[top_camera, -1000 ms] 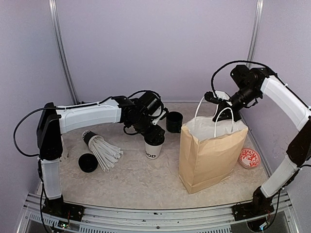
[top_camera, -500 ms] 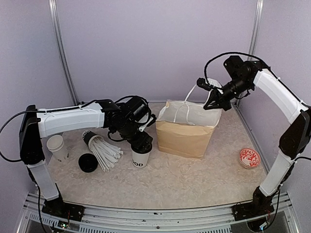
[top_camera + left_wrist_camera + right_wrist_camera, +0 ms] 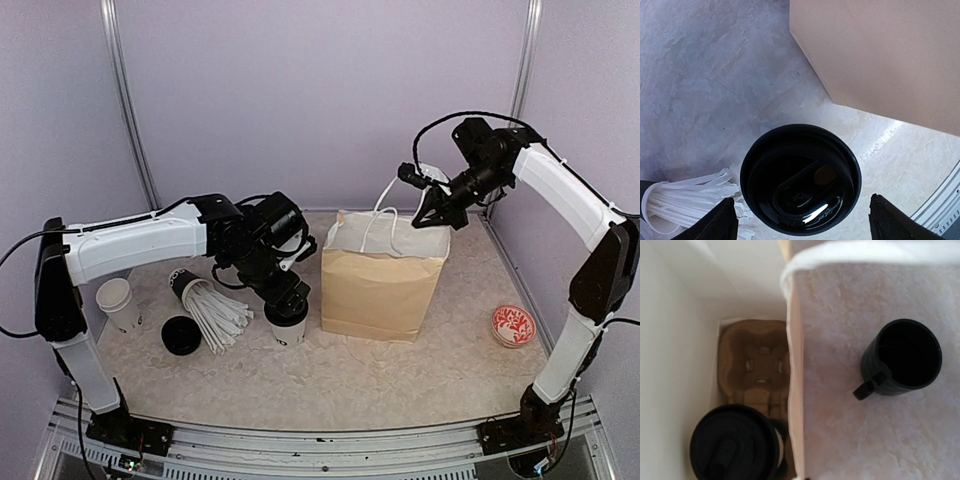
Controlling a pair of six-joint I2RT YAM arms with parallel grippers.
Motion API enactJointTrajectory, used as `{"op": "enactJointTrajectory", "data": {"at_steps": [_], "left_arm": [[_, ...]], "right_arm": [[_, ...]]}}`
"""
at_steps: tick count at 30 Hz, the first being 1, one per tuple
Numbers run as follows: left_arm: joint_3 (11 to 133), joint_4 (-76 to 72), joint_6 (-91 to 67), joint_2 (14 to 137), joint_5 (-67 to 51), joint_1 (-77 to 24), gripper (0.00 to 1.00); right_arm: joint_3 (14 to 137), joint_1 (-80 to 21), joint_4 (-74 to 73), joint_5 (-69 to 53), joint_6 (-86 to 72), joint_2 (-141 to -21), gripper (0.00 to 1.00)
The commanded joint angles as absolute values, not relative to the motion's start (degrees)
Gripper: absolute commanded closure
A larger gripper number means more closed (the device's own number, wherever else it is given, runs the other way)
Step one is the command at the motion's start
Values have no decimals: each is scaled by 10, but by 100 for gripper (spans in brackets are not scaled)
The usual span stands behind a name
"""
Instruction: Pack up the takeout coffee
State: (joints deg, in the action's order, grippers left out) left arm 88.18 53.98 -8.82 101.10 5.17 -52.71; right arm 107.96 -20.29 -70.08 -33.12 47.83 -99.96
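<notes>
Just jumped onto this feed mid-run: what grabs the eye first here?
The brown paper bag stands mid-table, its back rim pinched by the right gripper. Inside, a black-lidded cup sits in a cardboard carrier. Left of the bag, the left gripper straddles a second lidded cup on the table, jaws open, beside a tipped cup spilling white straws.

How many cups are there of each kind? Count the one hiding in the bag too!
Cups with black lids: 2, one in the paper bag
Open white cup: 1
Dark mug: 1
Black cup of straws: 1
Total: 5
</notes>
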Motion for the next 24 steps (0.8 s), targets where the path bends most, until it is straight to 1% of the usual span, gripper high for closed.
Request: {"op": "enactJointTrajectory", "data": {"at_steps": [1, 6, 16, 19, 24], "left_arm": [[921, 593, -106, 1018, 59, -533, 12], [934, 603, -110, 1033, 43, -535, 14], [951, 607, -113, 1077, 53, -527, 15], [953, 604, -109, 1084, 43, -524, 19], [956, 607, -106, 1093, 31, -519, 29]], "right_arm": [[1084, -208, -688, -330, 468, -995, 100], [1067, -208, -678, -331, 471, -990, 100], [1059, -208, -677, -330, 476, -985, 100], [1054, -208, -674, -327, 476, -983, 100], [1049, -208, -672, -325, 477, -983, 100]]}}
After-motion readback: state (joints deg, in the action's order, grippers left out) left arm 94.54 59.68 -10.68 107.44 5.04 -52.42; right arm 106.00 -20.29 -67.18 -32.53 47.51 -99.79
